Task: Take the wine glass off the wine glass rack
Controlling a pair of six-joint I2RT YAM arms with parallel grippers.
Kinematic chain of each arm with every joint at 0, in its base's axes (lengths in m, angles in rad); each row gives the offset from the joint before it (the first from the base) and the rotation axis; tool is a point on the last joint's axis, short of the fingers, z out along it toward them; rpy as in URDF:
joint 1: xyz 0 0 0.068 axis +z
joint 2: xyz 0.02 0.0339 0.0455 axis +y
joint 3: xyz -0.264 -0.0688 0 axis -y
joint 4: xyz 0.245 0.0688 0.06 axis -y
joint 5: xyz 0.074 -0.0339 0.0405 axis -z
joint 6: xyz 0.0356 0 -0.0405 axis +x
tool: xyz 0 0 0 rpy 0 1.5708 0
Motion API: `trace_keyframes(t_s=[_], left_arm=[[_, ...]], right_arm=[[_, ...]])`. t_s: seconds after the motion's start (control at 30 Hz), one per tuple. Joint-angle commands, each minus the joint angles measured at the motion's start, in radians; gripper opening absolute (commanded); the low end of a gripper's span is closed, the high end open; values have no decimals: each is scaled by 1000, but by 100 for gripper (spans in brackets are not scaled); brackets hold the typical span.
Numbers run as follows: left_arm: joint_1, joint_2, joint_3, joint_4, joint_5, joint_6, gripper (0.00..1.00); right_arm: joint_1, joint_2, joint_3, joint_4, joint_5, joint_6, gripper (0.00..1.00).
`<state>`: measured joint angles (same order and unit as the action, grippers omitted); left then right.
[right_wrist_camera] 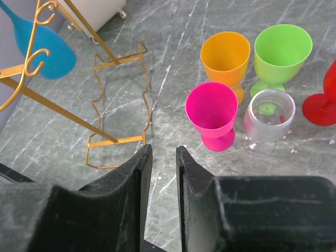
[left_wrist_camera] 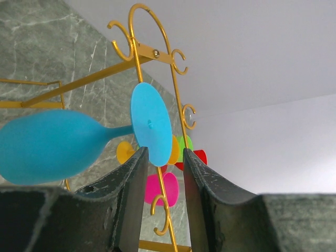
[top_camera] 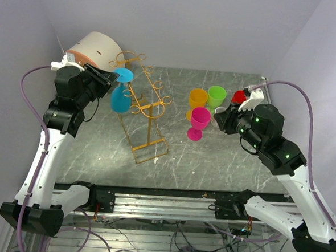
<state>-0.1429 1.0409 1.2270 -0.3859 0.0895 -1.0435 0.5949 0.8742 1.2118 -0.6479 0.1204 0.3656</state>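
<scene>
A blue wine glass (top_camera: 120, 97) hangs upside down on the gold wire wine glass rack (top_camera: 150, 110), its round foot (left_wrist_camera: 151, 124) up in the scroll arms. My left gripper (top_camera: 111, 80) is level with that foot at the rack's left side. In the left wrist view the left gripper (left_wrist_camera: 163, 155) is open, and the foot's lower rim dips just between the fingertips (left_wrist_camera: 137, 160). A gap shows on the right side, and the bowl (left_wrist_camera: 47, 146) lies to the left. My right gripper (right_wrist_camera: 164, 149) hovers open over the table with nothing between its fingers, near the pink glass (right_wrist_camera: 212, 113).
A white-and-orange drum box (top_camera: 96, 47) stands behind the left arm. Orange (top_camera: 197, 97), green (top_camera: 216, 96), pink (top_camera: 200, 119), red (top_camera: 239, 96) and clear (right_wrist_camera: 269, 113) glasses stand upright at the right. The rack's base frame (right_wrist_camera: 118, 105) lies on grey marble. Walls close three sides.
</scene>
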Motion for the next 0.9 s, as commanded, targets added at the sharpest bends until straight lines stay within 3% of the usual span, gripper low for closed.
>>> trace_keyframes(t_s=[0.0,0.27,0.53,0.87], left_arm=[[2,10,48,34,-35,44,42],[2,35,80,1,-23,73,41],[2,19,167,-163,-100,138,48],[2,59,162,-205,-111,168,47]], right_arm=[[5,-9,-16,32,9,-6,25],[4,-11,-13,25,11,-7,25],[3,-20,-23,33,18,-7,24],[4,-22,-25,39,7,-5,24]])
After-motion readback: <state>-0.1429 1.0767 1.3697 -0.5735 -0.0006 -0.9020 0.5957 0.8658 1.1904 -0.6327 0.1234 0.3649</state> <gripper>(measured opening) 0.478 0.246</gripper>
